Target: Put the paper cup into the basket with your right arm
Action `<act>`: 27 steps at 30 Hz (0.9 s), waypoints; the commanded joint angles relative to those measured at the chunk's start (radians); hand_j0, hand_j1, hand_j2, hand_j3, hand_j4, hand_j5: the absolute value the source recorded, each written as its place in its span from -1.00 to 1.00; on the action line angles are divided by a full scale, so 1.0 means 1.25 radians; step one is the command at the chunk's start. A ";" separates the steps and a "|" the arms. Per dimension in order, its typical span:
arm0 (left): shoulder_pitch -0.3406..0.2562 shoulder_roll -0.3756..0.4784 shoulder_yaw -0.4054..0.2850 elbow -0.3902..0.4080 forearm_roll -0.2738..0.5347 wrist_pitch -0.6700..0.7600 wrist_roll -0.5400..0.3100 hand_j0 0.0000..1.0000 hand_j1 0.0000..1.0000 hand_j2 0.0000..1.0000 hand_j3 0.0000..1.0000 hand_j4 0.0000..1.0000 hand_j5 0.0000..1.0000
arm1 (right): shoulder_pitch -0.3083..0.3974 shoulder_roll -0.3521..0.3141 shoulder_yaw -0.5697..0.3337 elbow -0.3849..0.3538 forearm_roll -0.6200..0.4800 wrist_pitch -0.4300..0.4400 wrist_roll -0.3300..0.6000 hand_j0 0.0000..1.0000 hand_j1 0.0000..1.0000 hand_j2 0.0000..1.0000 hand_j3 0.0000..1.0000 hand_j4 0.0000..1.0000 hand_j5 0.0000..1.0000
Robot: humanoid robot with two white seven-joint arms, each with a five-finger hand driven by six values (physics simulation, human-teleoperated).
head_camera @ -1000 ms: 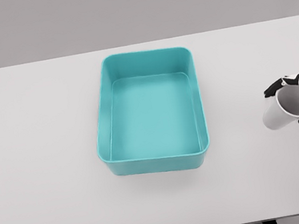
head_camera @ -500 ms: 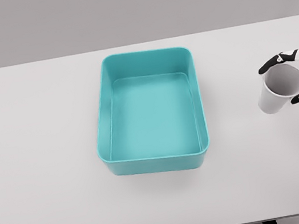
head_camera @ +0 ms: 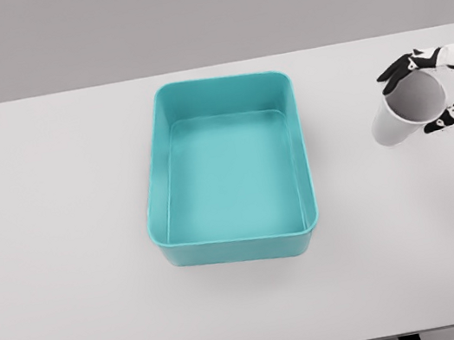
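A white paper cup [head_camera: 402, 113] hangs tilted above the table at the right, its open mouth turned up and toward the right. My right hand [head_camera: 425, 93] comes in from the right edge and is shut on the cup near its rim, dark fingertips [head_camera: 392, 70] above it and the thumb below. The teal basket [head_camera: 239, 236], a rounded rectangular tub, stands on the middle of the white table with nothing in it. The cup is well to the right of the basket, apart from it. My left arm does not show.
The white table [head_camera: 57, 253] spans the whole view, its front edge along the bottom. A plain grey wall lies behind it. Nothing else stands on the table.
My right hand has lifted the cup up and slightly left, toward the basket, over the last second. The basket has stayed put.
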 commanded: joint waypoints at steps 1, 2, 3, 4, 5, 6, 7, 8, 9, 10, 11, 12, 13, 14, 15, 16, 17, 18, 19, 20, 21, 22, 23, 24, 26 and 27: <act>0.000 0.000 0.000 0.000 0.001 0.000 0.000 1.00 1.00 1.00 1.00 1.00 1.00 | -0.002 0.027 0.002 -0.013 0.001 0.028 0.000 0.28 0.28 0.28 0.28 0.28 0.28; 0.000 0.000 0.000 0.000 0.001 0.000 0.000 1.00 1.00 1.00 1.00 1.00 1.00 | -0.015 0.040 0.003 -0.015 0.003 0.036 0.000 0.28 0.28 0.28 0.28 0.28 0.28; 0.000 0.000 0.000 0.000 0.001 0.000 0.000 1.00 1.00 1.00 1.00 1.00 1.00 | -0.022 0.051 0.006 -0.015 0.005 0.044 0.000 0.28 0.28 0.28 0.28 0.28 0.28; 0.000 0.000 0.000 0.000 0.001 0.000 0.000 1.00 1.00 1.00 1.00 1.00 1.00 | -0.027 0.058 0.008 -0.016 0.006 0.047 0.000 0.28 0.28 0.28 0.28 0.28 0.28; 0.000 0.000 0.000 0.000 0.001 0.000 0.000 1.00 1.00 1.00 1.00 1.00 1.00 | -0.032 0.063 0.009 -0.019 0.011 0.048 0.000 0.28 0.28 0.28 0.28 0.28 0.28; 0.000 0.000 0.000 0.000 0.001 0.000 0.000 1.00 1.00 1.00 1.00 1.00 1.00 | -0.039 0.065 0.010 -0.020 0.012 0.048 0.000 0.28 0.28 0.28 0.28 0.28 0.28; 0.000 0.000 0.000 0.000 0.001 0.000 0.000 1.00 1.00 1.00 1.00 1.00 1.00 | -0.043 0.075 0.012 -0.020 0.014 0.049 0.000 0.28 0.28 0.28 0.28 0.28 0.28; 0.000 0.000 0.000 0.000 0.001 0.000 0.000 1.00 1.00 1.00 1.00 1.00 1.00 | -0.053 0.084 0.013 -0.020 0.014 0.052 0.000 0.28 0.28 0.28 0.28 0.28 0.28; 0.000 0.000 0.000 0.000 0.001 0.000 0.000 1.00 1.00 1.00 1.00 1.00 1.00 | -0.066 0.103 0.015 -0.022 0.017 0.074 0.000 0.28 0.28 0.28 0.28 0.28 0.28; 0.000 0.000 0.000 0.000 0.001 0.000 0.000 1.00 1.00 1.00 1.00 1.00 1.00 | -0.086 0.121 0.029 -0.032 0.033 0.091 0.000 0.28 0.28 0.28 0.28 0.28 0.28; 0.000 0.000 0.000 0.000 0.001 0.000 0.000 1.00 1.00 1.00 1.00 1.00 1.00 | -0.113 0.139 0.046 -0.037 0.043 0.112 0.000 0.28 0.28 0.28 0.28 0.28 0.28; 0.000 0.000 0.000 0.000 0.001 0.000 0.000 1.00 1.00 1.00 1.00 1.00 1.00 | -0.132 0.149 0.061 -0.037 0.044 0.119 0.000 0.28 0.28 0.28 0.28 0.28 0.28; 0.000 0.000 0.000 0.000 0.001 0.000 0.000 1.00 1.00 1.00 1.00 1.00 1.00 | -0.146 0.163 0.072 -0.036 0.046 0.130 0.000 0.28 0.28 0.28 0.28 0.28 0.28; 0.000 0.000 0.000 0.000 0.001 0.000 0.000 1.00 1.00 1.00 1.00 1.00 1.00 | -0.161 0.179 0.080 -0.036 0.052 0.141 0.000 0.28 0.28 0.28 0.28 0.28 0.28; 0.000 0.000 0.000 0.000 0.001 0.000 0.000 1.00 1.00 1.00 1.00 1.00 1.00 | -0.175 0.197 0.094 -0.036 0.068 0.156 0.000 0.28 0.28 0.28 0.28 0.28 0.28; 0.000 0.000 0.000 0.000 0.001 0.000 0.000 1.00 1.00 1.00 1.00 1.00 1.00 | -0.204 0.225 0.118 -0.035 0.082 0.176 0.000 0.28 0.28 0.28 0.28 0.28 0.28; 0.000 0.000 0.000 0.000 0.001 0.000 0.000 1.00 1.00 1.00 1.00 1.00 1.00 | -0.231 0.251 0.140 -0.033 0.093 0.192 0.000 0.28 0.28 0.28 0.28 0.28 0.28; 0.000 0.000 0.000 0.000 0.001 0.000 0.000 1.00 1.00 1.00 1.00 1.00 1.00 | -0.245 0.270 0.152 -0.033 0.101 0.206 0.000 0.28 0.28 0.28 0.28 0.28 0.28; 0.000 0.000 0.000 0.000 0.001 0.000 0.000 1.00 1.00 1.00 1.00 1.00 1.00 | -0.260 0.295 0.161 -0.032 0.114 0.220 0.000 0.28 0.28 0.28 0.28 0.28 0.28; 0.000 0.000 0.000 0.000 0.001 0.000 0.000 1.00 1.00 1.00 1.00 1.00 1.00 | -0.271 0.312 0.174 -0.029 0.125 0.227 0.000 0.28 0.28 0.28 0.28 0.28 0.28; 0.000 0.000 0.000 0.000 0.001 0.000 0.000 1.00 1.00 1.00 1.00 1.00 1.00 | -0.281 0.324 0.191 -0.026 0.139 0.240 0.000 0.28 0.28 0.28 0.28 0.28 0.28; 0.000 0.000 0.000 0.000 0.001 0.000 0.000 1.00 1.00 1.00 1.00 1.00 1.00 | -0.291 0.344 0.208 -0.018 0.167 0.248 0.000 0.28 0.28 0.28 0.28 0.28 0.28; 0.000 0.000 0.000 0.000 0.001 0.000 0.000 1.00 1.00 1.00 1.00 1.00 1.00 | -0.297 0.363 0.223 0.000 0.194 0.252 0.000 0.28 0.28 0.28 0.28 0.28 0.28; 0.000 0.000 0.000 0.000 0.001 0.000 0.000 1.00 1.00 1.00 1.00 1.00 1.00 | -0.298 0.383 0.234 0.019 0.217 0.252 0.000 0.28 0.28 0.28 0.28 0.28 0.28; 0.000 0.000 0.000 0.000 0.001 0.000 0.000 1.00 1.00 1.00 1.00 1.00 1.00 | -0.317 0.414 0.253 0.052 0.274 0.253 0.000 0.28 0.28 0.28 0.28 0.28 0.28; 0.000 0.000 0.000 0.000 0.001 0.000 0.000 1.00 1.00 1.00 1.00 1.00 1.00 | -0.323 0.416 0.258 0.065 0.301 0.253 0.000 0.28 0.28 0.28 0.28 0.28 0.28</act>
